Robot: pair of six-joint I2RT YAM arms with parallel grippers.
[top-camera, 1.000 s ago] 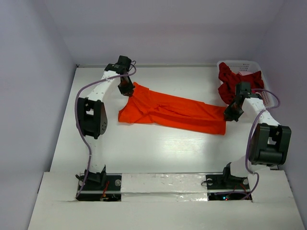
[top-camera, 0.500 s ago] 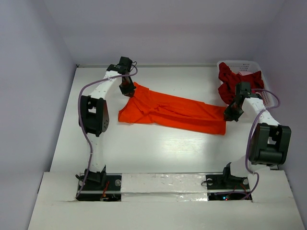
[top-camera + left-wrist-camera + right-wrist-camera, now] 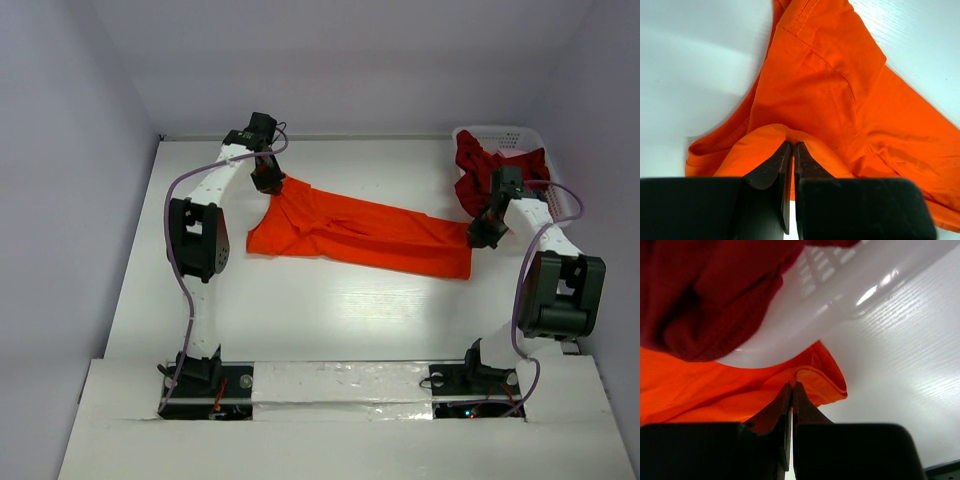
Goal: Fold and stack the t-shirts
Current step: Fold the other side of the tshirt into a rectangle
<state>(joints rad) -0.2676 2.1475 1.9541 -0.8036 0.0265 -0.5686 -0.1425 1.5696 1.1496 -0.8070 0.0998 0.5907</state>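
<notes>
Orange t-shirt spread between left gripper and right gripper, both pinching thin cloth edges (jaws nearly touching); uneven pulling could slip a corner free.

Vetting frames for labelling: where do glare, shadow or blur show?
Top external: sharp, soft glare on the table near the orange t-shirt. Left wrist: grey shadow left of that t-shirt. Right wrist: glare streaks on the table at right; crimson t-shirt blurred.

Orange t-shirt: soft matt cloth. Crimson t-shirt: matt cloth. Basket: white plastic lattice. Table: glossy.
</notes>
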